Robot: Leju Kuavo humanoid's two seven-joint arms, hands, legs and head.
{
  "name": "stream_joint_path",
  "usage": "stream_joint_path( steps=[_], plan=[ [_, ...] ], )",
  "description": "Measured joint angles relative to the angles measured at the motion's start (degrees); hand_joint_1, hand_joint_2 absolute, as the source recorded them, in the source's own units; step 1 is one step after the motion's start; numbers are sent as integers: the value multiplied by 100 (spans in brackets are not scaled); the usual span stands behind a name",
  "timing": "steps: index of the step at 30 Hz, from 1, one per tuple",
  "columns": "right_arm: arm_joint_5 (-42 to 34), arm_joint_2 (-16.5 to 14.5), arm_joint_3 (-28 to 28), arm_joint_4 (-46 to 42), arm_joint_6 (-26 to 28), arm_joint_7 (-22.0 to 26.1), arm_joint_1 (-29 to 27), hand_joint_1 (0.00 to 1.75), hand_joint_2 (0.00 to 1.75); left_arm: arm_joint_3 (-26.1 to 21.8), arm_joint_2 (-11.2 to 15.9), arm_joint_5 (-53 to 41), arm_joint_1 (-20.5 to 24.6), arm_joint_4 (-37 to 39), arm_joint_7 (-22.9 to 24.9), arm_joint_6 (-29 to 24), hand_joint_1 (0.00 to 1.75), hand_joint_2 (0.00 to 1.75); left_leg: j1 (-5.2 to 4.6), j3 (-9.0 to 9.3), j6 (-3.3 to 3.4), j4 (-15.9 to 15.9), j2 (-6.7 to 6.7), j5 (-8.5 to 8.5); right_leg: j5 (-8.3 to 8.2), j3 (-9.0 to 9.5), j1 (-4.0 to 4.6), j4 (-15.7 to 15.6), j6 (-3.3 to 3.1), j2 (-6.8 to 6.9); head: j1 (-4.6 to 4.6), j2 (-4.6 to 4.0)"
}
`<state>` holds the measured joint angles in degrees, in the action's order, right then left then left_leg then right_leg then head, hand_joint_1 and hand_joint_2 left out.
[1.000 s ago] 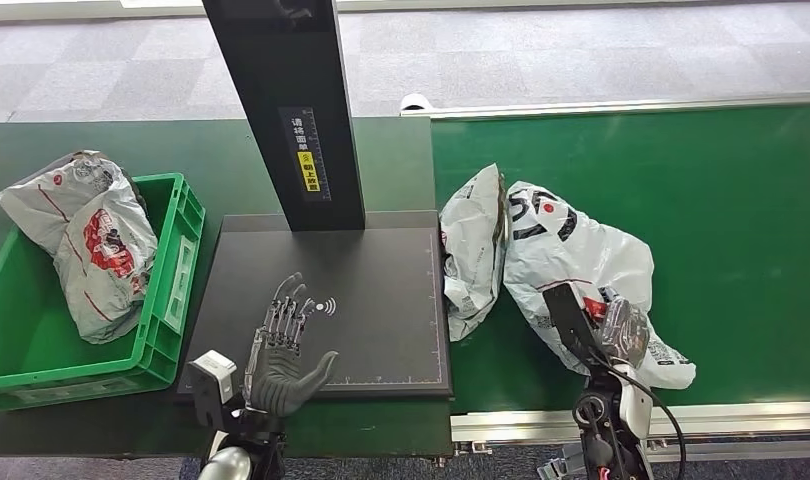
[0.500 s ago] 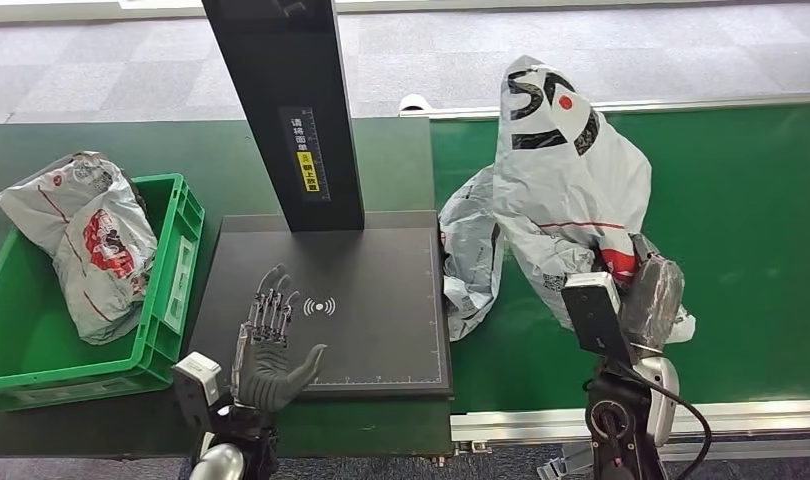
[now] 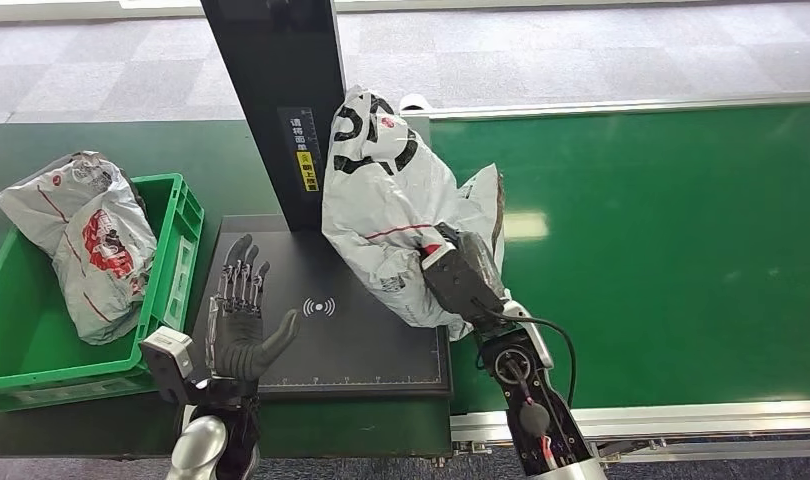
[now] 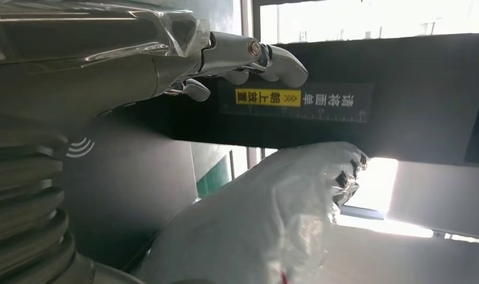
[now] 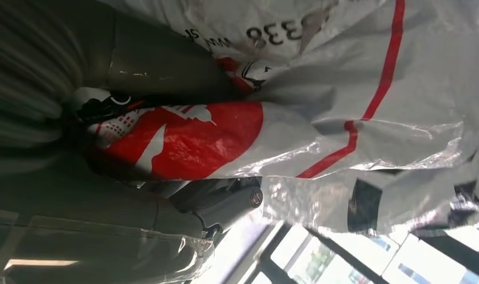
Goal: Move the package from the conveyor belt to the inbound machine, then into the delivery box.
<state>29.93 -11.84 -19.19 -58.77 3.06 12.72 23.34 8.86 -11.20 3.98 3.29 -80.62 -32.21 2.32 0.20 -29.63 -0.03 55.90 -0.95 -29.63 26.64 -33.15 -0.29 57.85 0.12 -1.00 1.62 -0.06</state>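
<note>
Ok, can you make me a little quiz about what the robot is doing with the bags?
1. True or false: the right hand holds the white package up off the conveyor belt.
2. Where does the other white bag lie? A) green crate B) the floor C) the belt
3. Fill in: the left hand hovers open over the black ____.

Key: 1 true; 2 A; 3 scanner pad.

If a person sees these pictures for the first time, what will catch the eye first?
First, the big white package that the right hand holds up over the black scanner plate. Next, the open left hand above the plate's near left corner, and the green crate at left, holding another package.
</note>
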Motion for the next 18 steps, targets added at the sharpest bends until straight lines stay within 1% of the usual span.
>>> stream_joint_path(
  steps=[5,11,12,15,16,18],
  plan=[
    [-84,-227,-353,773,-92,37,219,175,175,-201,1,-10,3,-122,31,-72,0,175,0,-1,0,0,-1,0,1,-1,0,-1,0,1,0,-1],
    [-166,-392,-573,1419,-188,113,431,175,175,-411,7,-13,7,-180,40,-97,0,175,0,1,0,0,-1,0,0,0,0,-1,0,1,-1,1],
    [-177,-413,-599,1489,-201,128,455,166,175,-435,7,-13,10,-180,41,-104,0,175,0,1,0,0,-1,0,0,0,0,0,0,1,-1,0],
    [-196,-473,-659,1670,-245,152,526,35,175,-496,8,-13,39,-180,42,-120,0,175,0,1,0,0,-1,0,0,-1,0,0,0,1,-1,0],
    [-199,-495,-684,1735,-258,154,558,0,175,-516,8,-13,60,-180,43,-122,0,175,0,1,0,0,-1,0,0,-1,0,0,0,1,-1,0],
    [-230,-541,-736,1866,-273,172,628,0,175,-558,8,-14,110,-180,43,-130,0,175,0,1,0,0,-1,0,0,-1,0,0,0,1,-1,-1]
  ],
)
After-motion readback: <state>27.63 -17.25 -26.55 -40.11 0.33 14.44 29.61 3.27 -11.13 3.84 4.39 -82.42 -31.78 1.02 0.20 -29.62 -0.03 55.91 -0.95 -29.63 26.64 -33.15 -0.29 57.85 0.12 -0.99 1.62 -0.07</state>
